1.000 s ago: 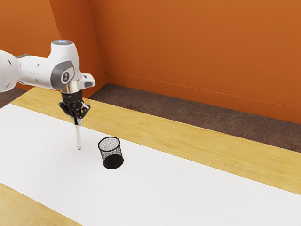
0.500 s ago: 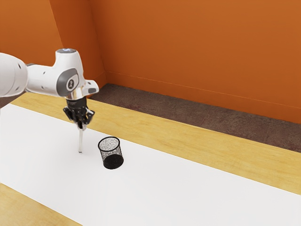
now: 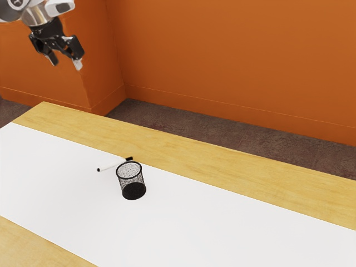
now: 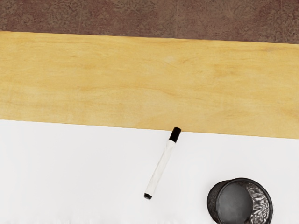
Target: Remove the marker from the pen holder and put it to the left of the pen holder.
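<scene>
Lying flat on the white strip [image 3: 194,222] of the table [image 3: 222,167], the marker [image 3: 114,164] is placed outside the holder [image 3: 133,191], toward the exterior view's left and far side of it. The barrel [image 4: 160,168] is white; one end is closed by a black cap [image 4: 175,134], and the other end is tipped in black. The marker is set aslant, its cap directed toward the far side and its tipped end toward the exterior view's left. By the wrist view, the far edge of the strip is slightly overlapped by the cap, and a gap is left between marker and holder.

The holder is stood upright on the strip; its wall is formed of dark mesh, bounded by a black rim [image 3: 129,162] above and a black base below.

The tool [image 3: 65,63] is raised at the exterior view's left, high up and well apart from both marker and holder. It is tilted, and its two fingers are spread apart. It is carried by the arm [image 3: 40,15] at the upper left of that view.

Beyond the wooden far margin of the table, a dark brown floor [image 3: 183,122] is bordered by an orange wall [image 3: 222,50].
</scene>
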Robot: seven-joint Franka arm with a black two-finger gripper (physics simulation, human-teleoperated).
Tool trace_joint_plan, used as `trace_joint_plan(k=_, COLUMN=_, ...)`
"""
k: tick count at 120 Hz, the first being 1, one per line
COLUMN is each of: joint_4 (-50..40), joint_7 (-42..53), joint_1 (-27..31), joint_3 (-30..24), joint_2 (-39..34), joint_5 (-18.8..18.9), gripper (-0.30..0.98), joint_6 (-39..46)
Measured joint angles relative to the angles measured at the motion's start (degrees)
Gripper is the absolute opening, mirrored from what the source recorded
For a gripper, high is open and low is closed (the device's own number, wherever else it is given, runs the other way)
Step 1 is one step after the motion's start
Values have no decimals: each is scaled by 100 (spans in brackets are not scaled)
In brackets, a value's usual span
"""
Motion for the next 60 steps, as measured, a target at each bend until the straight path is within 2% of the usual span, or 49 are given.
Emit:
trace_joint_plan(k=9, joint_4=-7, joint_7=38, joint_1=-236, joint_3=-113, joint_2=-34, joint_5=146, gripper=65, joint_6=-362)
trace_joint_plan(k=21, joint_4=-28, joint_7=80, joint_1=-257, joint_3=-202, joint_2=-27, joint_5=247, gripper=66, joint_6=-676)
trace_joint_plan(k=60, joint_4=-35, joint_7=182, joint_1=-319, joint_3=-344, joint_2=-100, joint_5=308, gripper=68, joint_6=-1070)
